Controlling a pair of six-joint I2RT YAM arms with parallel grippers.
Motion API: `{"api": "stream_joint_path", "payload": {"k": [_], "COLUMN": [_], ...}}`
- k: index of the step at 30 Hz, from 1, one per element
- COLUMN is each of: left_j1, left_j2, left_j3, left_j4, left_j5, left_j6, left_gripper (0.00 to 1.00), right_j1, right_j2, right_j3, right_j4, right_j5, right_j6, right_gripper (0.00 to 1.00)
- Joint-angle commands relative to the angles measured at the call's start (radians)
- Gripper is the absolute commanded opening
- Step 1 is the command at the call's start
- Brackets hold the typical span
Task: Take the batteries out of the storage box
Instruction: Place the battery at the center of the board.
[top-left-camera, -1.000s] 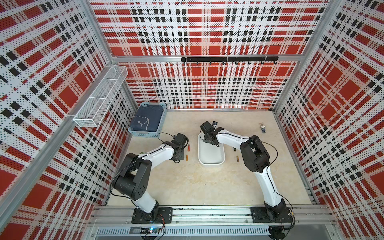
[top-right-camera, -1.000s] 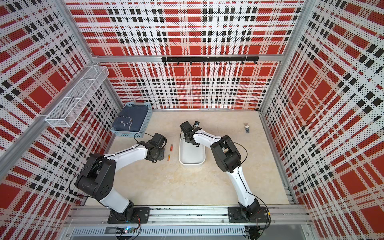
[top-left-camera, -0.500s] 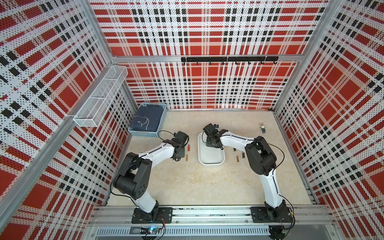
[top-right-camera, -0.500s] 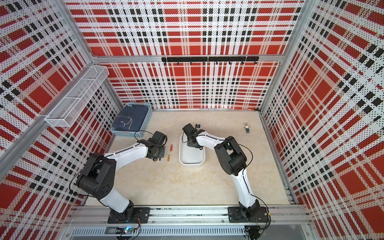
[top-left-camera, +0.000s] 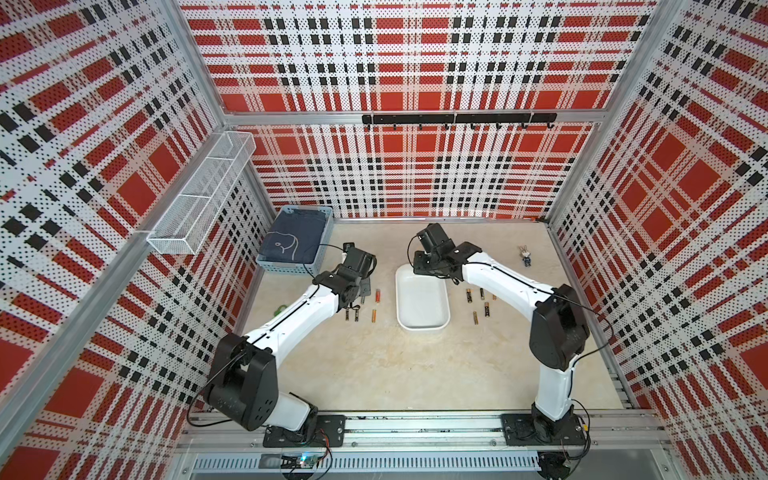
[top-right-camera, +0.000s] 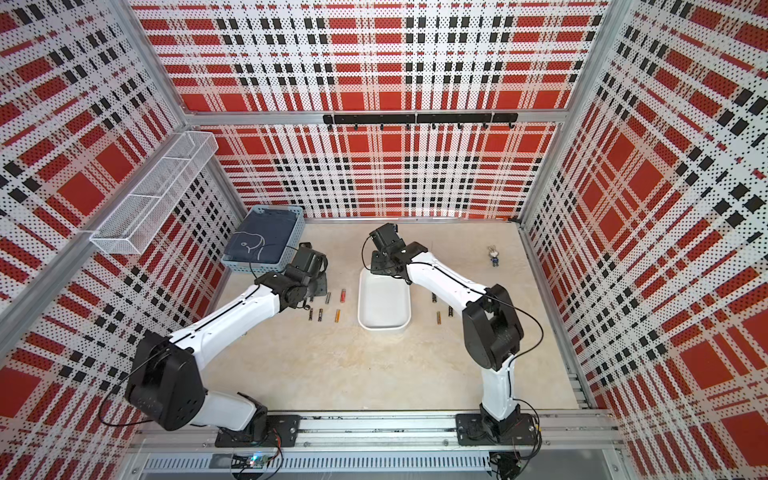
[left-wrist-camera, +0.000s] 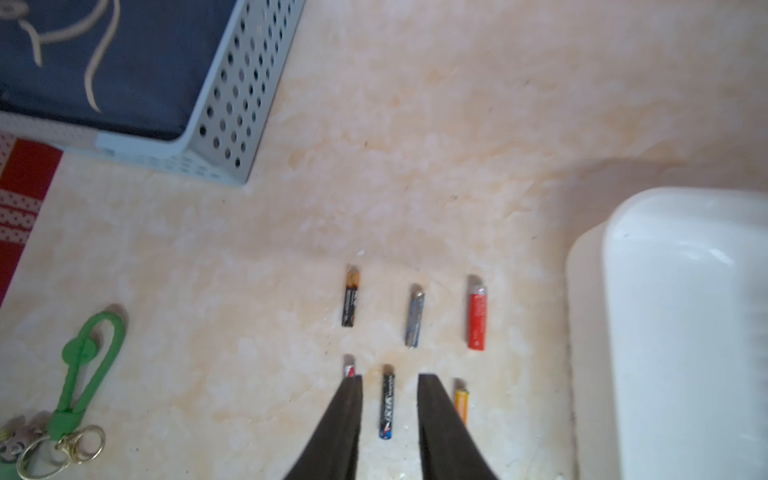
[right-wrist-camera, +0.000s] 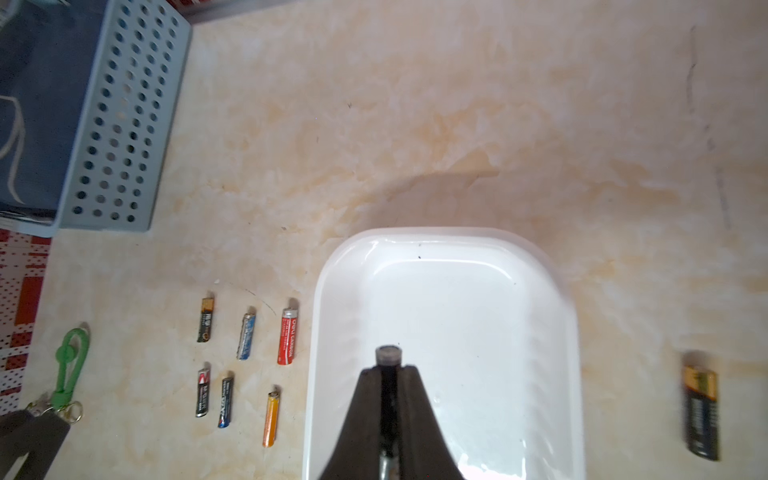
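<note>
Finds white storage box (top-left-camera: 422, 303) on the counter (top-left-camera: 374, 365), looking bare inside, batteries (top-left-camera: 377, 296) laid at its 9 and 3 o'clock. Pinches one black battery (right-wrist-camera: 388, 354) in the closed right end effector (right-wrist-camera: 388, 376) above the box; hovers left end effector (left-wrist-camera: 390, 379) part-open astride a lying cell (left-wrist-camera: 387, 409). Risks a slip from that thin end-on pinch, dropping it back in.

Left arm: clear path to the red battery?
Likely yes: red battery lies on bare table just ahead of the open left gripper, apart from the grey battery and the storage box.
</note>
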Motion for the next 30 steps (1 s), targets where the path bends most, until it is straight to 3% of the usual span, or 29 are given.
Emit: {"api": "stream_joint_path", "payload": {"k": [1, 6, 9, 15, 21, 24, 30], "left_j1": [-0.099, -0.253, -0.305, -0.375, -0.439, -0.431, -0.271], "left_j2": [-0.039, -0.097, -0.076, 0.067, 0.174, 0.137, -0.094], "left_j3": [0.076, 0.043, 0.012, -0.006, 0.040, 0.009, -0.234], "left_j4": [0.037, 0.326, 0.474, 0.630, 0.620, 0.612, 0.691], "left_j5": [-0.066, 0.088, 0.223, 0.380, 0.297, 0.167, -0.045], "left_j6": [-0.006, 0.051, 0.054, 0.087, 0.110, 0.089, -0.022], "left_gripper": [0.29, 0.57, 0.62, 0.75, 0.79, 0.79, 0.79], "right_j1": [-0.052, -0.196, -0.279, -0.378, -0.386, -0.387, -0.389], "right_j2": [-0.113, -0.270, -0.332, -0.374, -0.300, -0.259, -0.198], "right_j3": [-0.066, -0.284, -0.408, -0.626, -0.704, -0.714, -0.724], "right_j4": [-0.078, -0.139, -0.169, -0.103, -0.028, 0.008, 0.060], "right_j5": [0.046, 0.127, 0.209, 0.188, 0.184, 0.187, 0.191], "right_j6": [-0.072, -0.097, -0.129, -0.118, -0.111, -0.111, -0.111], "right_gripper": [0.00, 0.00, 0.00, 0.00, 0.00, 0.00, 0.00]}}
